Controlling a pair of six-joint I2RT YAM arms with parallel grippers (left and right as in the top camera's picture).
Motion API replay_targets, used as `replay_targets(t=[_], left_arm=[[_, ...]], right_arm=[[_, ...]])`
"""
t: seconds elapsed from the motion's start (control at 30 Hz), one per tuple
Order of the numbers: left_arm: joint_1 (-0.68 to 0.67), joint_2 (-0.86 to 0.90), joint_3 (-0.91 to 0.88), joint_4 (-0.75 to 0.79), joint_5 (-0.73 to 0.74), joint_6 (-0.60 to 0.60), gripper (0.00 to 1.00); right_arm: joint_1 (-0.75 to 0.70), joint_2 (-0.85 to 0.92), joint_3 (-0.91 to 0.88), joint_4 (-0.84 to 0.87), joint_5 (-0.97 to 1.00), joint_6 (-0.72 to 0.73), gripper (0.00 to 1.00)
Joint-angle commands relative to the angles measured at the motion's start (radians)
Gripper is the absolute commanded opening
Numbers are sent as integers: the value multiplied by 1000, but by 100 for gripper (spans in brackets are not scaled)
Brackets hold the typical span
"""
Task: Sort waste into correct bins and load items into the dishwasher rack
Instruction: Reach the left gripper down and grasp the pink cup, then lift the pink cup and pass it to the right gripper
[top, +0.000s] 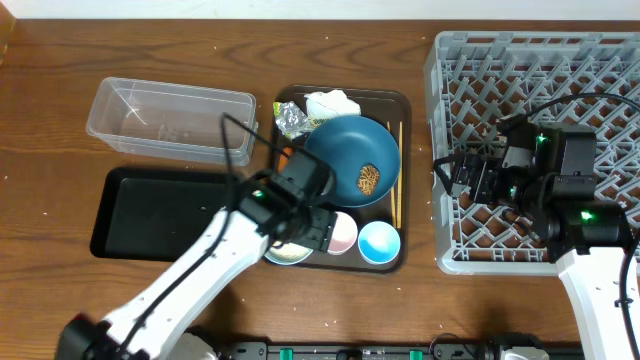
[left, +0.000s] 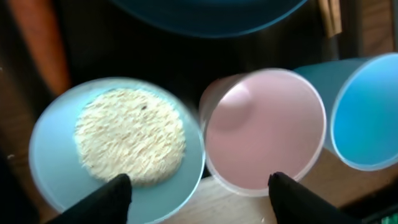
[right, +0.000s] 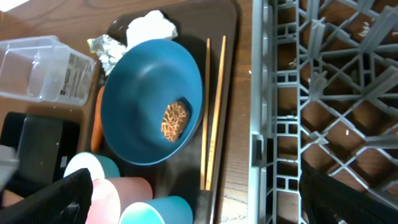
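Note:
The brown serving tray (top: 405, 215) holds a dark blue plate (top: 345, 150) with a brown lump (top: 369, 179), a white napkin (top: 332, 103), a foil ball (top: 291, 118), a carrot (top: 285, 155), chopsticks (top: 396, 175), a pink cup (top: 343, 235), a blue cup (top: 379, 242) and a pale blue bowl (top: 288, 252). My left gripper (left: 199, 199) is open, low over the bowl of rice (left: 130, 134) and the pink cup (left: 264, 127), holding nothing. My right gripper (right: 199, 205) is open and empty above the left edge of the grey rack (top: 540, 90).
A clear tub (top: 170, 120) stands at the back left, with a shallow black tray (top: 150, 215) in front of it. My left arm crosses the black tray's right end. The rack's left wall (right: 258, 112) runs close beside the serving tray.

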Motion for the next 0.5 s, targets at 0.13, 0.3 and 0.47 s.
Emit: replay_targets(t=[0.13, 0.3, 0.47], left_arm=[[-55, 129, -4, 47, -24, -11, 54], [-55, 190, -4, 80, -24, -11, 12], [-55, 161, 13, 58, -20, -12, 6]], right_arm=[[-5, -2, 21, -36, 20, 24, 99], [-5, -2, 21, -65, 23, 23, 99], [-5, -2, 21, -77, 23, 23, 99]])
